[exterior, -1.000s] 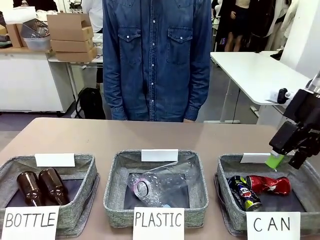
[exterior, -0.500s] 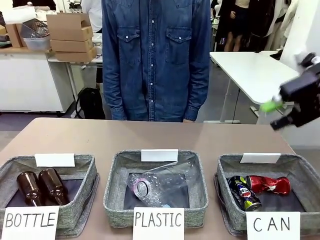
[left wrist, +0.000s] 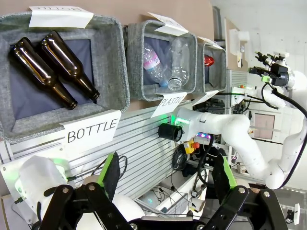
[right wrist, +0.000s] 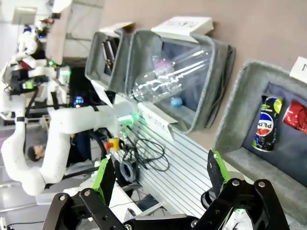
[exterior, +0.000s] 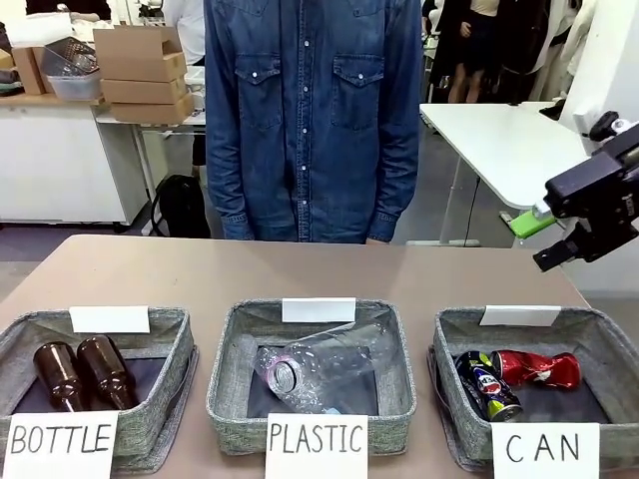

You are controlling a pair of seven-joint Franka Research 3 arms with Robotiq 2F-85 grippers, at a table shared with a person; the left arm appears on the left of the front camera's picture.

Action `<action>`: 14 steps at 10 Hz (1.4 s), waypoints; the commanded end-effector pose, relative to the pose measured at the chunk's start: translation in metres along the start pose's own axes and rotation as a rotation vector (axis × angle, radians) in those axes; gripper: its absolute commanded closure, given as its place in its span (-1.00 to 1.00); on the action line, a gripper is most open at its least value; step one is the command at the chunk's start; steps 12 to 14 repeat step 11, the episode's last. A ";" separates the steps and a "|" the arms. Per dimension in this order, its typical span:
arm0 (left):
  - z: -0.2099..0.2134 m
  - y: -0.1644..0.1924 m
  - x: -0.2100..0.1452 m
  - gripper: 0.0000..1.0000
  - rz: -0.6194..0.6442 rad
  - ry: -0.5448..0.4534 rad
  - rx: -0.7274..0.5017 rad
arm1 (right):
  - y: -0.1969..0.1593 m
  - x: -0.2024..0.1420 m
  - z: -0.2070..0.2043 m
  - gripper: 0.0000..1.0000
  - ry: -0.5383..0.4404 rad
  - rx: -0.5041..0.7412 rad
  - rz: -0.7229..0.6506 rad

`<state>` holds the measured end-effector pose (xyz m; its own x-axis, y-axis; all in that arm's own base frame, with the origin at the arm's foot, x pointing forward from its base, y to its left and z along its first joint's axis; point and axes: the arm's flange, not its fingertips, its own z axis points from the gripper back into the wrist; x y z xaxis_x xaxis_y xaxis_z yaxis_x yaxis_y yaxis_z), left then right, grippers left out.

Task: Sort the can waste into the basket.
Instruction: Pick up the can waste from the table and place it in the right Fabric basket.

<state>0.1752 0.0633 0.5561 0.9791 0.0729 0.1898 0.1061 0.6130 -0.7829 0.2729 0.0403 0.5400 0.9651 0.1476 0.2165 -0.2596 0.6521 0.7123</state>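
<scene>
Two cans lie side by side in the basket (exterior: 599, 344) at the table's right front corner: dark can (exterior: 488, 385), red can (exterior: 536, 368). Right gripper (exterior: 544, 239) hangs spread and empty, high above the right edge; left gripper (left wrist: 163, 179) gapes, empty too.

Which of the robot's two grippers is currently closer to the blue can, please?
Right. The right gripper hangs open above the CAN basket holding the blue can; the left gripper sits open beyond the BOTTLE basket.
</scene>
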 end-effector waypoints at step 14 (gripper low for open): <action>0.000 -0.002 0.000 -1.00 0.010 0.001 -0.007 | -0.003 -0.001 0.007 -1.00 -0.001 -0.009 0.008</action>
